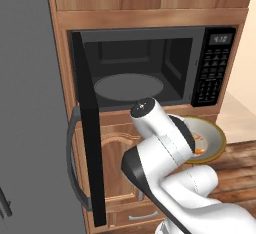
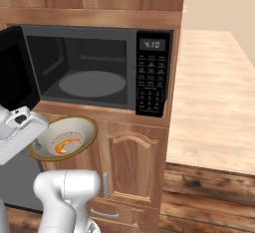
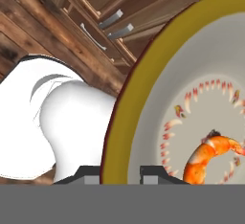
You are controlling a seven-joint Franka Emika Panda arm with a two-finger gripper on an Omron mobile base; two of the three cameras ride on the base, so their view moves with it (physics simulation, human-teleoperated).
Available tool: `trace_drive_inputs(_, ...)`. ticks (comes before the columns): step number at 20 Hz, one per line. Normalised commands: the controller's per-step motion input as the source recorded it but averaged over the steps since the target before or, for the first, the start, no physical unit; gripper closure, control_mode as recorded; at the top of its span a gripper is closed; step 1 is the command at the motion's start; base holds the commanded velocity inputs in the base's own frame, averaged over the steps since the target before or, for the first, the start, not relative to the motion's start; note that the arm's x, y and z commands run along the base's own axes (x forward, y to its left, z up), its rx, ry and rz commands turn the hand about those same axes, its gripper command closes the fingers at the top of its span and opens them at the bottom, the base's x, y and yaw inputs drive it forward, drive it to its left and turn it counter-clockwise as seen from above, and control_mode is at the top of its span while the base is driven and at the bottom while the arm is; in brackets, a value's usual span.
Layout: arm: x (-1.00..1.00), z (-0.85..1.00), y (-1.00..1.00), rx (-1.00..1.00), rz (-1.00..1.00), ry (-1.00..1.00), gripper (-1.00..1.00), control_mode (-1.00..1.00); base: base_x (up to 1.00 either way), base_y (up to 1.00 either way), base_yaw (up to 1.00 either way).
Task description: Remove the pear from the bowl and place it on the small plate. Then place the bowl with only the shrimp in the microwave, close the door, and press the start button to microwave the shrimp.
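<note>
Hand view. The bowl (image 3: 143, 98) occupies the right of the frame, its tan-gold rim arcing from top right to bottom centre. The tool (image 3: 120, 174) straddles this rim at the bottom edge, one fingertip (image 3: 88, 173) outside, the other inside. The shrimp (image 3: 210, 158) lies at lower right. Wooden cabinets (image 3: 86, 22) with grey handles (image 3: 117, 24) at upper left.

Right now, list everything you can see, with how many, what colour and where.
microwave: one, black, built into the wood cabinets.
door: one, black, swung open at the microwave's left.
turntable: one, grey, inside the microwave.
keypad: one, black, on the microwave's right side.
bowl: one, cream with a gold rim, held up in front of the cabinet below the microwave.
shrimp: one, orange, in the bowl.
counter: one, light wood, right of the microwave.
gripper: one, dark tips either side of the bowl's rim.
</note>
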Motion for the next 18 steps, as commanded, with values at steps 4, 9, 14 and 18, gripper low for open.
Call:
trace_drive_inputs(4,0.66,0.18,-0.04,0.00,0.20,0.00,1.00,-1.00,0.00,0.00,0.00)
trace_drive_inputs(9,0.75,0.07,0.00,0.00,0.27,0.00,1.00,-1.00,0.00,0.00,0.00)
trace_drive_inputs(14,0.69,0.03,0.00,0.00,0.25,0.00,1.00,-1.00,0.00,0.00,0.00)
trace_drive_inputs(18,0.81,0.00,0.00,0.00,0.24,0.00,1.00,-1.00,0.00,0.00,0.00)
